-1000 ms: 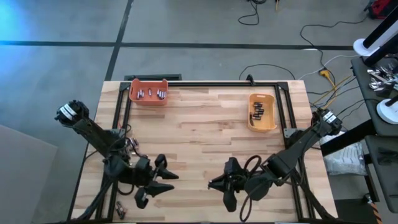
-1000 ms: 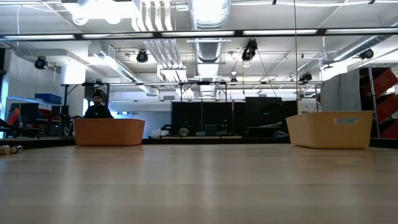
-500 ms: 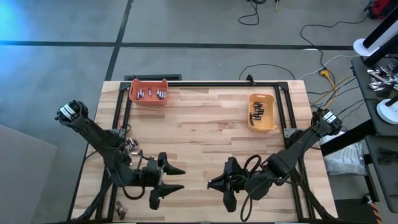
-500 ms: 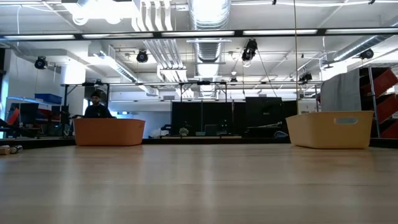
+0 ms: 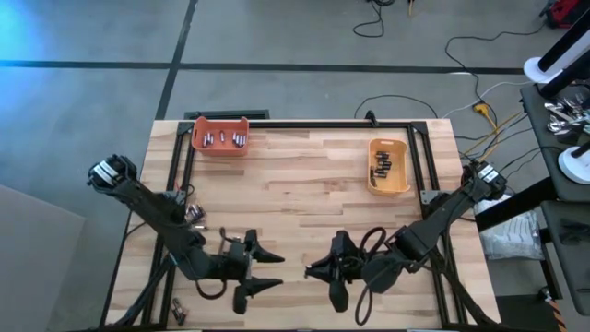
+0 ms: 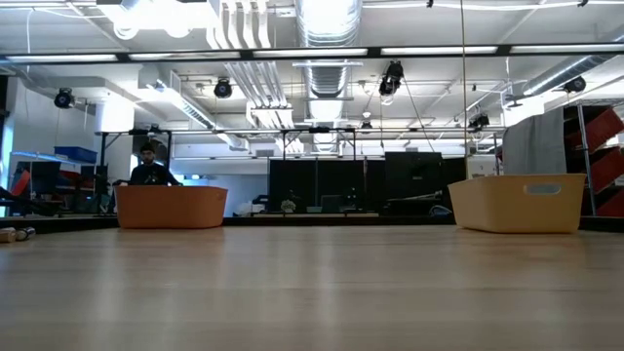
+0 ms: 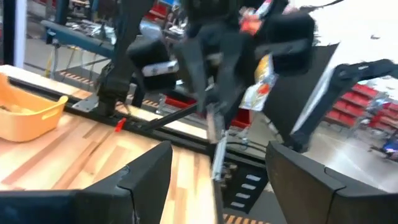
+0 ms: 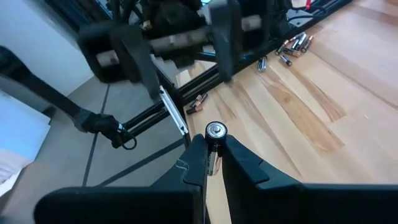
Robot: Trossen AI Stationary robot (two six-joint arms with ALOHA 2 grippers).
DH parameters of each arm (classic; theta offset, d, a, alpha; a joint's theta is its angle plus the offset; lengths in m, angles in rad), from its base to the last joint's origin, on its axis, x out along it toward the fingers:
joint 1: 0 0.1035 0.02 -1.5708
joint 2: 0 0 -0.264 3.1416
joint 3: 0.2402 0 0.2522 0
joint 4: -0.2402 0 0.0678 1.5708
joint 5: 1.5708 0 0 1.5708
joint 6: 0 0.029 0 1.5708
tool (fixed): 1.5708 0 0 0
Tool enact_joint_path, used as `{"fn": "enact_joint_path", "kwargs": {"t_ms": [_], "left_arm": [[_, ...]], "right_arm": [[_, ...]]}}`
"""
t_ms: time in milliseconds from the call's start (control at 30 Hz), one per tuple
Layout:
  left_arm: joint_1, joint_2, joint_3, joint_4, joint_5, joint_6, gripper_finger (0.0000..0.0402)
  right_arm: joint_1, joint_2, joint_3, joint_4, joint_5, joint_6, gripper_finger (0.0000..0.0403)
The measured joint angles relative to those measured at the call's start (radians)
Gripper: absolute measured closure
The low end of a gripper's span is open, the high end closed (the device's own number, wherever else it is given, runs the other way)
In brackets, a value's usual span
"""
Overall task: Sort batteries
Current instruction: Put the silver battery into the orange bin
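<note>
Wood table [image 5: 304, 175]; right claw [image 8: 211, 163] grips unlabelled battery [image 8: 214, 140].

— What sort of place is this?
— A workshop or lab hall — bare grey concrete floor [image 5: 304, 37], exposed silver ceiling ducts [image 6: 327, 24], red storage racks [image 7: 357, 102], loose black cables [image 5: 479, 46].

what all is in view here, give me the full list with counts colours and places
orange bin: one, far left of the table, several silvery-grey batteries inside
yellow bin: one, far right, dark batteries inside
loose batteries: a small pile, left near edge of the table, count unclear
held battery: one, between the right gripper's fingers
table: one, light wood
person: one, room behind the orange bin
left gripper: near edge, open, empty
right gripper: near edge, shut on the held battery
</note>
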Motion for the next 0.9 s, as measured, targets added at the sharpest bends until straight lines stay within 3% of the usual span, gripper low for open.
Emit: {"fn": "enact_joint_path", "kwargs": {"t_ms": [167,367,533,900], "left_arm": [[0.035,0.087,0.071,-0.001,0.004,0.001,0.0165],[0.084,0.150,0.136,-0.007,0.176,-0.035,0.0196],[0.116,0.166,0.145,-0.011,0.255,-0.095,0.0236],[0.125,0.165,0.152,0.000,0.257,-0.103,0.0284]], "right_arm": [[-0.007,0.000,0.000,0.021,0.000,-0.023,0.0378],[-0.010,0.000,0.000,0.021,0.000,-0.023,0.0378],[-0.010,0.000,0.000,0.021,-0.001,-0.023,0.0378],[-0.008,0.000,0.000,0.015,-0.001,-0.023,0.0378]]}}
